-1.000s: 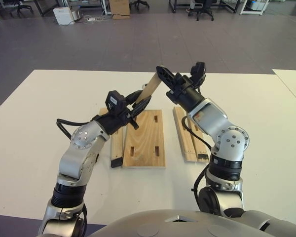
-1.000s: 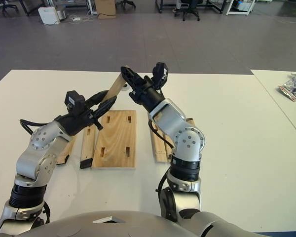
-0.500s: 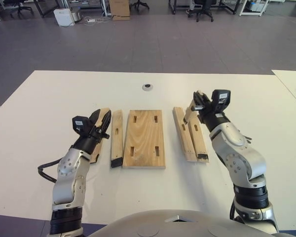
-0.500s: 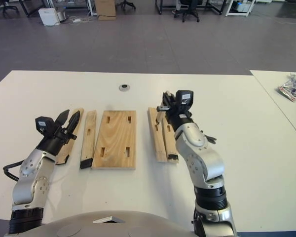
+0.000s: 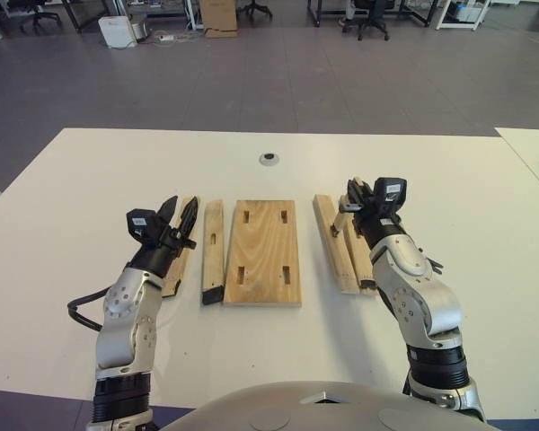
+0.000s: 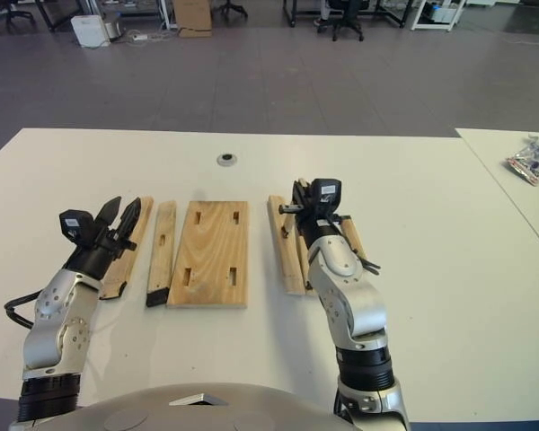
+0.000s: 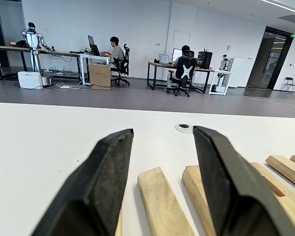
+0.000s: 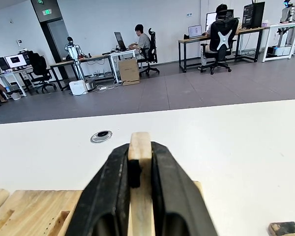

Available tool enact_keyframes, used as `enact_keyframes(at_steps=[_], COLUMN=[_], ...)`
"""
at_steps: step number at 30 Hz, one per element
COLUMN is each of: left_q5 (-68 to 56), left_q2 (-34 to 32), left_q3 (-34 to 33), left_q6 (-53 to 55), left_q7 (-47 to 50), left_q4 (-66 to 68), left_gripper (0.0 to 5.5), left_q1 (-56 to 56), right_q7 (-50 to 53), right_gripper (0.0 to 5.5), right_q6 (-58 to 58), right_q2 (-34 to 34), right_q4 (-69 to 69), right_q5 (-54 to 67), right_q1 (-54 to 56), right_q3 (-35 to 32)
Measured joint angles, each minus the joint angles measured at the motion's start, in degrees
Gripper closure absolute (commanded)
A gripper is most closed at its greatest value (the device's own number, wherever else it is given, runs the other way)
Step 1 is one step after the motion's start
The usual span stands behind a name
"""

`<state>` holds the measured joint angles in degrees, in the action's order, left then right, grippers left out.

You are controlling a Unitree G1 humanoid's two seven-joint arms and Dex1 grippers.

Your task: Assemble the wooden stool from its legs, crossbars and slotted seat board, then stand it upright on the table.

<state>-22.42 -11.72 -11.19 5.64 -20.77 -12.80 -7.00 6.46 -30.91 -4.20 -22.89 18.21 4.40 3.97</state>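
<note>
Fingers (image 8: pixel 113 191) of the right gripper (image 5: pixel 353 202) are clamped on the upper end of a wooden piece (image 8: pixel 139 145) just right of the seat board (image 5: pixel 263 251). The piece is held steeply upright, pointing down toward the table (image 5: pixel 90 180). Left gripper (image 5: pixel 181 208) hangs with fingers spread above the outermost strip (image 5: pixel 172 274) left of the board. That strip lies roughly parallel to the board's long sides, with a slotted strip (image 5: pixel 214 251) between it and the board.

left claw (image 5: pixel 181 206) over leg (image 5: pixel 172 274) | slotted bar (image 5: pixel 213 247) just right of it | board (image 5: pixel 262 251) between claws | stick (image 8: pixel 139 147) in right claw (image 5: pixel 353 194) | slats (image 5: pixel 335 244) just beside it | grommet (image 5: pixel 269 159) ahead, beyond board
</note>
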Motion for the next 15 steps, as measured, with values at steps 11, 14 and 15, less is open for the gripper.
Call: enact_keyframes(at_steps=[11,14,15], left_q5=[0.05,0.12,0.14], left_q2=[-0.86,-0.86,-0.86], left_q3=[-0.71,-0.7,-0.68], left_q6=[-0.06,-0.1,-0.1], left_q7=[-1.18,-1.29,-1.35], left_q4=[1.78,2.4,2.64], left_gripper=[3.28,3.28,3.28], left_q1=[-0.01,-0.05,-0.12], right_q7=[-4.09,-4.71,-4.71], right_gripper=[5.09,5.09,5.09], right_q6=[1.88,2.11,2.3], right_q2=[-2.04,-1.97,-1.89], right_q4=[0.1,0.16,0.24], right_q5=[-8.37,-9.69,-10.16], right_q1=[-0.31,-0.35,-0.37], right_q3=[4.81,5.11,5.11])
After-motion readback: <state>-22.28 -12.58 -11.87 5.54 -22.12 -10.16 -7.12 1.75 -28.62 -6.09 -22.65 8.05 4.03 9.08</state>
